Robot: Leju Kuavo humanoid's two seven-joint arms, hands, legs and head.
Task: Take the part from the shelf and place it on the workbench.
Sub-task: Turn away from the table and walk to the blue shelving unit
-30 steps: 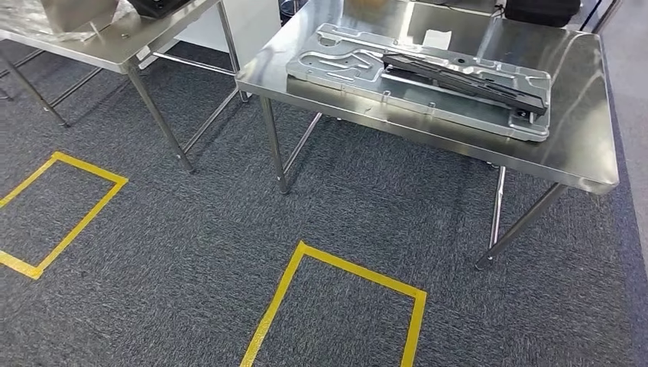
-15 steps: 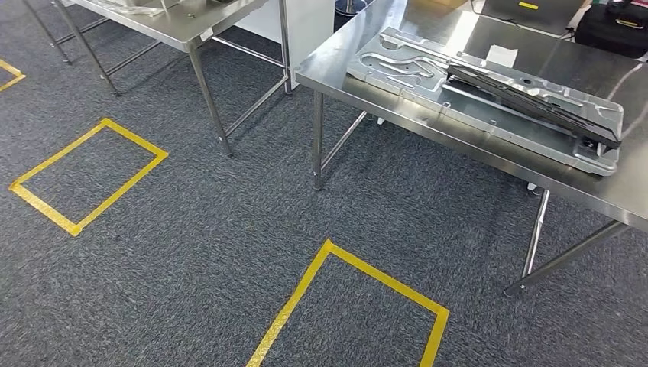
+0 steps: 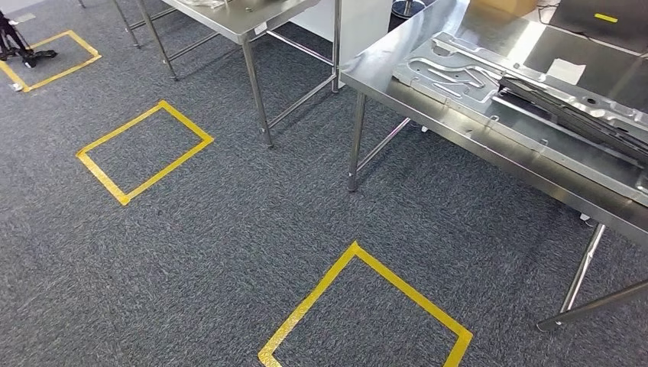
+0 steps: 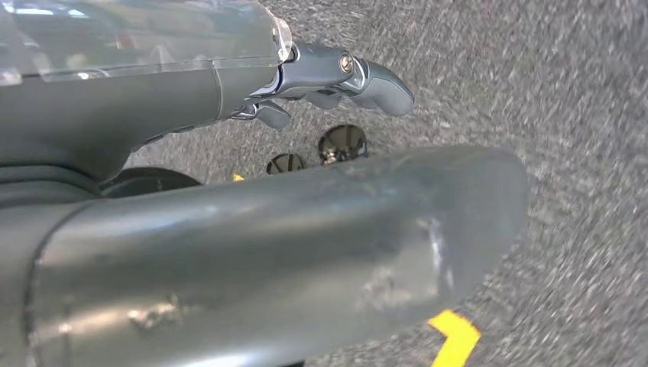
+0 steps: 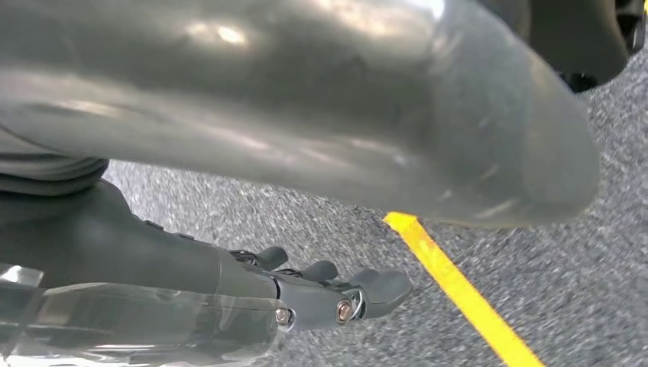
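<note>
From the head view: grey carpet floor (image 3: 229, 229) marked with yellow tape squares (image 3: 144, 151), one near at centre, one further left, a third at far left. At right, a steel surface (image 3: 397, 73) on thin legs, carrying a long pale metal fixture plate (image 3: 458, 73) with cut-out channels. Lying along that plate, towards the right edge of the picture, a long black part (image 3: 581, 115) (partly cut off by the frame edge). A small white slip (image 3: 567, 70) just beyond the plate, too small to read. Further back and left, a second steel surface (image 3: 252, 19), its top mostly out of frame. At far left, a small dark object (image 3: 15, 42) beside the farthest tape square, too small to identify.

From the wrist views, close to the carpet: left hand (image 4: 229, 252) hanging over the floor, thick grey thumb across the foreground, darker fingers (image 4: 374, 80) stretched out and apart, grasping nothing. A scrap of yellow tape beneath it. Right hand (image 5: 306, 115) likewise over carpet, fingers (image 5: 359, 294) extended loosely with nothing between them, a yellow tape line (image 5: 458, 294) running past below.

No readable writing or brand anywhere (surfaces and plate plain).
</note>
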